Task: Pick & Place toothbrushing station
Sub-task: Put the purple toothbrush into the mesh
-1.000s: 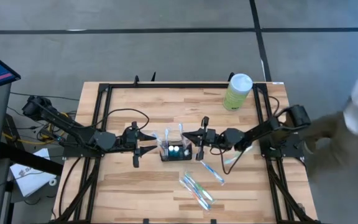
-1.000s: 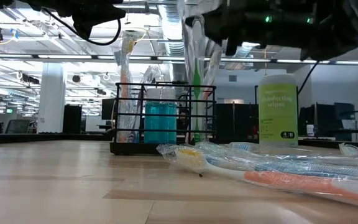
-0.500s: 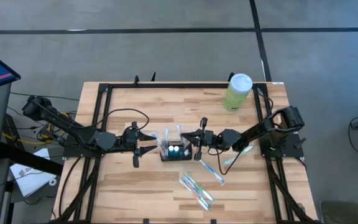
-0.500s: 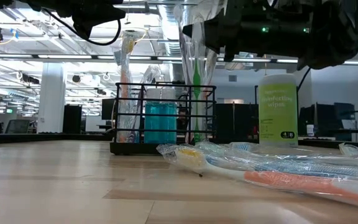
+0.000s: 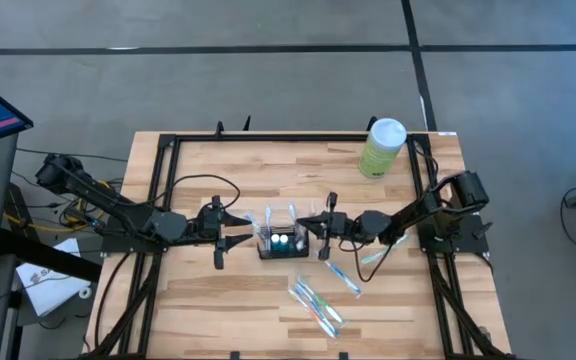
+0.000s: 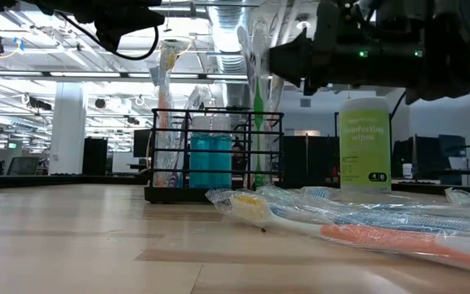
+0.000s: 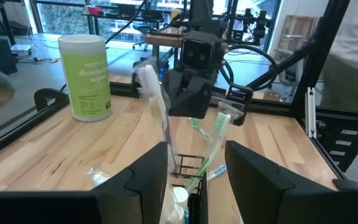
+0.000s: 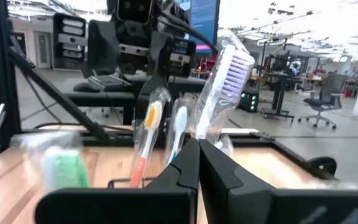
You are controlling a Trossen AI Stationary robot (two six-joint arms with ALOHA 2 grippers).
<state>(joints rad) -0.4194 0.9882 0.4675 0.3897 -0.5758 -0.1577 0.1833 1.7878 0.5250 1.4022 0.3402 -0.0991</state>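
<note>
The toothbrushing station (image 5: pixel 281 243), a low black wire holder, stands mid-table with several wrapped toothbrushes upright in it (image 6: pixel 215 155). My right gripper (image 5: pixel 306 226) is at its right end, shut on a clear-wrapped toothbrush (image 8: pixel 229 65) with a purple-white head. My left gripper (image 5: pixel 246 234) is open at the station's left end. In the left wrist view its fingers (image 7: pixel 148 171) stand on either side of the wire end (image 7: pixel 188 171), apart from it as far as shows. My right gripper pinches the wrapped toothbrush just below its head (image 8: pixel 205 127) between its two shut fingers. The fingers come in about level from the table's right side and lie across the brush. It stands upright, head up. Another brush's green handle (image 6: pixel 258 135) reaches down among the station's wires.
A pale-green wipes canister (image 5: pixel 381 147) stands at the far right. Loose wrapped toothbrushes lie near the front (image 5: pixel 316 305) and right of the station (image 5: pixel 343 277). Black frame rails (image 5: pixel 168 150) run along the table's edges. A person (image 7: pixel 353 37) stands beyond the right side.
My right gripper has sunk a little toward the station. It stays shut on the wrapped toothbrush, which has come down with it and stays upright. A person at the table's right side has gone out of the high view.
</note>
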